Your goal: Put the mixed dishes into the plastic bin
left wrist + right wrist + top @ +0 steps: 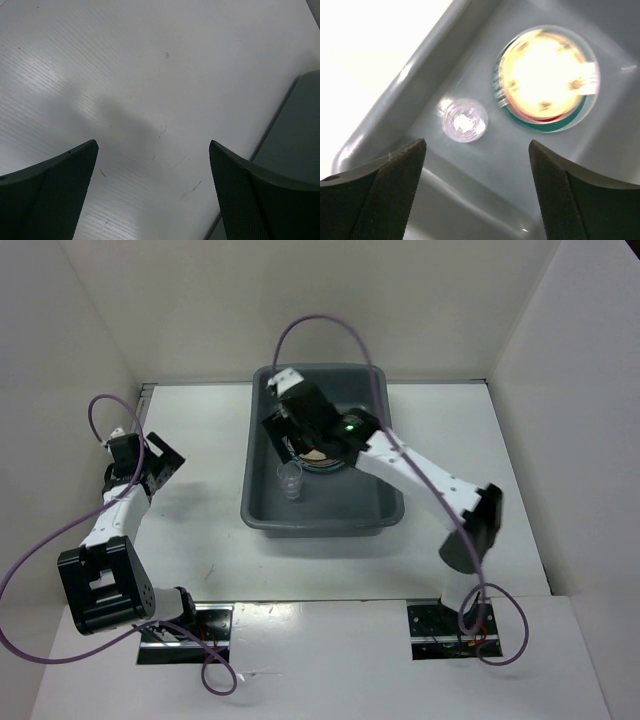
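The dark grey plastic bin point(375, 515) stands at the table's middle back. Inside it a small clear cup point(290, 481) stands upright near the left wall, and a stack of plates point(322, 456) lies beside it, mostly hidden by my right gripper point(290, 408). The right wrist view looks down into the bin point(390, 95): the clear cup point(463, 119) and a tan-yellow plate point(544, 75) on a green-rimmed plate lie below. My right gripper point(477, 150) is open and empty above them. My left gripper point(154, 150) is open and empty over bare table, left of the bin point(295, 145).
White walls close in the table on the left, back and right. Purple cables loop over both arms. The left arm point(130, 465) sits near the left wall.
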Robot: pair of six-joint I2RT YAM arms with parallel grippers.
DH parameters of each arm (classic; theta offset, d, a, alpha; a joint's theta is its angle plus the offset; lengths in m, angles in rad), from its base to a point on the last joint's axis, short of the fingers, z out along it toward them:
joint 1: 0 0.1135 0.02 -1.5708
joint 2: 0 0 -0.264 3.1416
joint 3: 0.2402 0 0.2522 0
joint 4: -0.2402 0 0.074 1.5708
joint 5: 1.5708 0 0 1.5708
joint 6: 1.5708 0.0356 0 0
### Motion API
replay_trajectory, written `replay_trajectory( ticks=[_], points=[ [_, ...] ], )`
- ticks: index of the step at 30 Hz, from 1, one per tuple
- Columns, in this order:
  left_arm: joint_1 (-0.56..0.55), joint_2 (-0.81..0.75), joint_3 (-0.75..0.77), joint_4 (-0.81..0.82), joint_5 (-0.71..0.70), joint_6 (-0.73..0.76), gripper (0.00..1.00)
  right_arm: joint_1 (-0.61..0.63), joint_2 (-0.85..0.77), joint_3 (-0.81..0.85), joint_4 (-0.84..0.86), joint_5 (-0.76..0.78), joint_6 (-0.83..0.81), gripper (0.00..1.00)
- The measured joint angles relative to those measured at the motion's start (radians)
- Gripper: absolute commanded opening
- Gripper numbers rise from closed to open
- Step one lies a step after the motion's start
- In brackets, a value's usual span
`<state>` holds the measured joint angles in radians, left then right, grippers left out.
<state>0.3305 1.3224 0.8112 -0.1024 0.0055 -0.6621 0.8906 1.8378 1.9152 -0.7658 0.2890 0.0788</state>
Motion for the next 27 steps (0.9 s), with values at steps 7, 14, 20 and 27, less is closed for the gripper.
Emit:
replay_trajectory(
  ticks=[7, 14, 20, 27],
  points=[
    [-0.039, -0.072, -0.016, -0.01, 0.041, 0.011, 1.0, -0.151, -0.521, -0.318, 0.132, 0.084, 0.136, 1.0],
    [-0.114, -0.147, -0.001, -0.049, 0.066, 0.076, 1.0, -0.21, -0.905, -0.689, 0.161, 0.222, 0.335, 1.0],
    [-0.223, -0.22, 0.0, -0.056, 0.053, 0.122, 1.0, -0.211, -1.087, -0.892, 0.16, 0.411, 0.513, 1.0],
    [-0.287, -0.433, -0.029, -0.08, -0.055, 0.131, 1.0, -0.211, -1.278, -1.035, 0.144, 0.605, 0.668, 1.0]
  ],
)
